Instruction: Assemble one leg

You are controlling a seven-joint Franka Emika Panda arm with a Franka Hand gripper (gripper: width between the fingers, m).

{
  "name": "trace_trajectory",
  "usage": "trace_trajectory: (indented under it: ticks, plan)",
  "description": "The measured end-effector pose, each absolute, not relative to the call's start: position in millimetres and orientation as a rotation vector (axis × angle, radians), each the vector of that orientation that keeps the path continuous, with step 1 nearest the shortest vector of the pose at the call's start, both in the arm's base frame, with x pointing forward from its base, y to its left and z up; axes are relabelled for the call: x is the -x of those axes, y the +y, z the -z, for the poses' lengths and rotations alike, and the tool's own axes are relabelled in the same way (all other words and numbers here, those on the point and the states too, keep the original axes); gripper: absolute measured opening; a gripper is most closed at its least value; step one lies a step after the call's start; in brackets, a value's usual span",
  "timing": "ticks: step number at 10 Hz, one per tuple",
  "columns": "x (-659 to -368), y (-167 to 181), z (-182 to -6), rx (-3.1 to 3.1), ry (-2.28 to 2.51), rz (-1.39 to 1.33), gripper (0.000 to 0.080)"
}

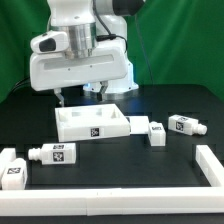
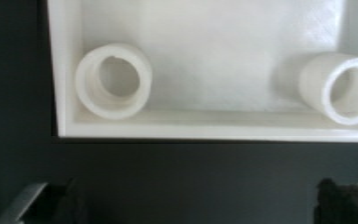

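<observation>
Several white legs lie on the black table in the exterior view: one in front of the panel, one at the far left, one against the panel's right end and one further right. The large white panel lies in the middle. My gripper hovers just above the panel's far edge, open and empty. In the wrist view the panel shows two round sockets. My gripper is open there, one dark fingertip in each lower corner. No leg shows in the wrist view.
A white raised border runs along the table's front and the exterior view's right side. A green curtain hangs behind the arm.
</observation>
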State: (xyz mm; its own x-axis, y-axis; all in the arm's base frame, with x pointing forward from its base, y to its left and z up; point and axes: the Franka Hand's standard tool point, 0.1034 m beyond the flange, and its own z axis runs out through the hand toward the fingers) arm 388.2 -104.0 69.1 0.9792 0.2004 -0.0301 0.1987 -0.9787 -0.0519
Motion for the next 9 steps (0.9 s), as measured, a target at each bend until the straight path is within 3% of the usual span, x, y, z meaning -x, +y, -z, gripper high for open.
trace_trajectory:
  ticks: [2,3,6,9]
  plan:
    - [-368,-151,-52.4,3.099,-0.300,-0.061,0.0649]
    - [-357,-158,-41.5,3.122,-0.265,-0.047,0.0649]
    - [-333,-164,-13.9,3.151,-0.267,-0.069,0.0649]
    - [-331,-162,-8.3,3.146,-0.273,-0.089,0.0649]
